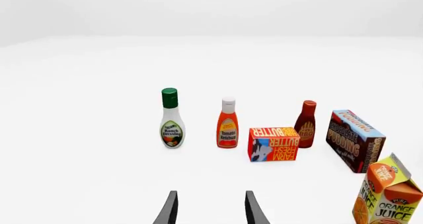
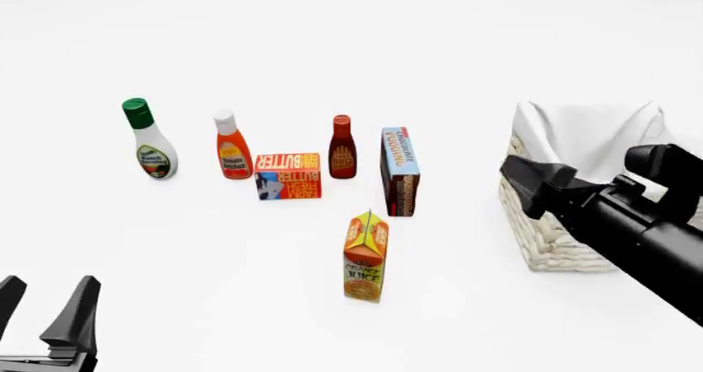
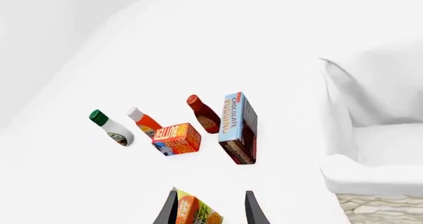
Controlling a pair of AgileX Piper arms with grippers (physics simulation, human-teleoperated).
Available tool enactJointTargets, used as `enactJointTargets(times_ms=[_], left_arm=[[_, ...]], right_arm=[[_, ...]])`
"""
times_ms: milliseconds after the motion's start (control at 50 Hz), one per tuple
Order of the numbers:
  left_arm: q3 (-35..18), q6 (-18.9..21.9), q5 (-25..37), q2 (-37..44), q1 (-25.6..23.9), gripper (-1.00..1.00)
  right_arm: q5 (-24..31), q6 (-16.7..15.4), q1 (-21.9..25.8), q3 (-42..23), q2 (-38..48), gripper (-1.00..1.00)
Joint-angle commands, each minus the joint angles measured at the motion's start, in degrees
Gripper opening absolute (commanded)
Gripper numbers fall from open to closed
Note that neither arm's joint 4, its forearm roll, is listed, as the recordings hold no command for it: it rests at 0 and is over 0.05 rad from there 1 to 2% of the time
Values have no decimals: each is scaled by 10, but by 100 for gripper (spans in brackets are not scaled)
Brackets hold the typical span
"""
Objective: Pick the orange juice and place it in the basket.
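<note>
The orange juice [image 2: 366,258] is a small orange and yellow gable-top carton standing upright on the white table, in front of the row of groceries. It also shows at the edge of the left wrist view as the juice carton [image 1: 387,195]. The basket [image 2: 555,240], cream wicker with a white liner, stands at the right. My right gripper [image 2: 525,177] hovers open by the basket's near-left corner, well apart from the carton; in its wrist view the carton top [image 3: 193,209] shows between the open fingers [image 3: 170,209]. My left gripper [image 2: 42,302] is open and empty at the front left.
Behind the carton stand a ranch dressing bottle [image 2: 148,141], a ketchup bottle [image 2: 232,148], a flat butter box [image 2: 288,176], a dark red sauce bottle [image 2: 342,148] and a chocolate pudding box [image 2: 400,171]. The right arm [image 2: 643,232] crosses in front of the basket.
</note>
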Motion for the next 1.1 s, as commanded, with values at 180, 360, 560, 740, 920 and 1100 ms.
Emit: enactJointTargets(times_ms=[180,360,560,740,920,1100], left_arm=[[1,0,0,-1,0,100],[1,0,0,-1,0,100],[1,0,0,-1,0,100],[1,0,0,-1,0,100],[1,0,0,-1,0,100],[1,0,0,-1,0,100]], right_arm=[[138,74,43,-149,95,100],[196,132,94,-197,152,100],[221,168,120,-221,183,100],[253,184,132,-241,222,100],[298,195,147,-286,258,100],[344,191,157,-345,293,100]])
